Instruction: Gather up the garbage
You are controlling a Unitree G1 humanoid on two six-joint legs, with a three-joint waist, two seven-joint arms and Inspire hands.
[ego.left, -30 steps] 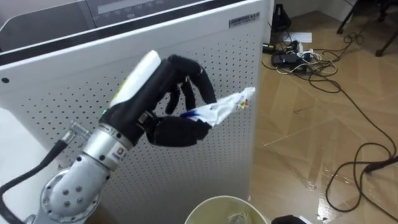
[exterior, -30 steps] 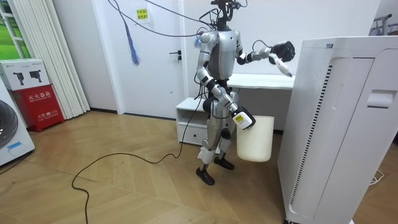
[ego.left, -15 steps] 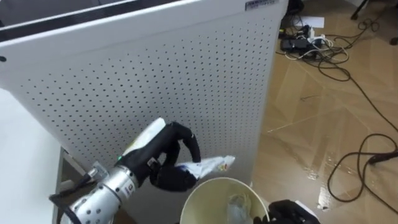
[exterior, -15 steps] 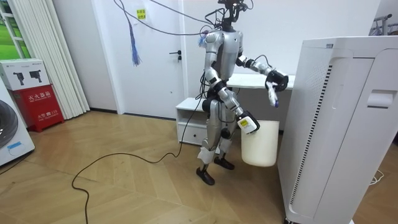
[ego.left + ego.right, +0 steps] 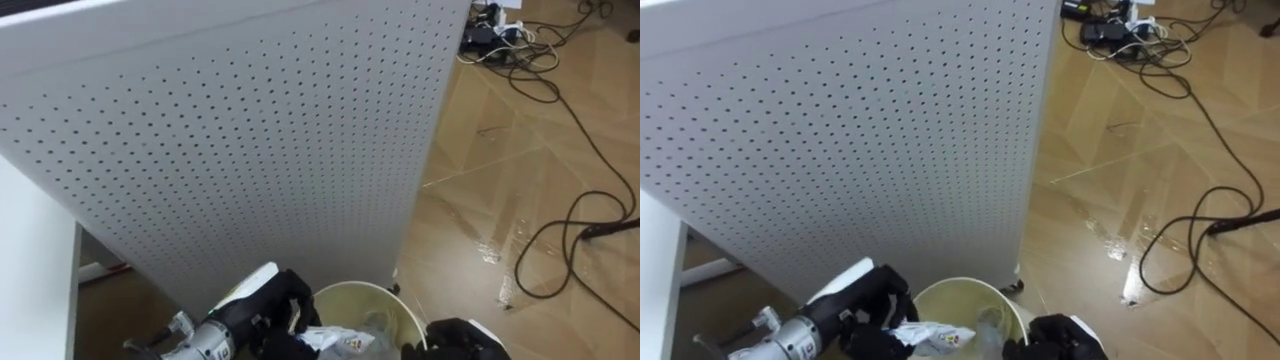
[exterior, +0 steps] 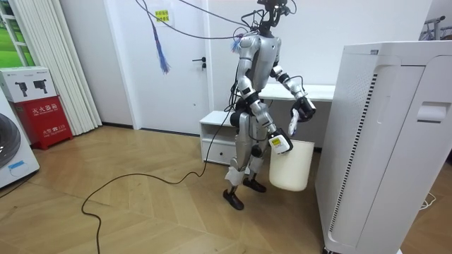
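A tall white cabinet of flat sheet metal, punched all over with small round holes, stands close in front of the robot from 9 to 1 o'clock and blocks what lies beyond it. At 6 o'clock, just below its lower edge, is the round cream rim of a smooth plastic bin, with something clear and crinkled lying inside. The black left hand comes in at 7 o'clock, its fingers curled round a crumpled white wrapper with bits of colour, held over the bin's 9 o'clock rim. The dark right hand sits at 5 o'clock against the bin's right side; I cannot tell how its fingers lie. From 1 to 4 o'clock is glossy herringbone wood floor, with a tangle of black cables at 1 o'clock. A plain white tabletop edges in at 8 o'clock. In the room view the robot stands upright between a low white shelf unit and the cabinet.
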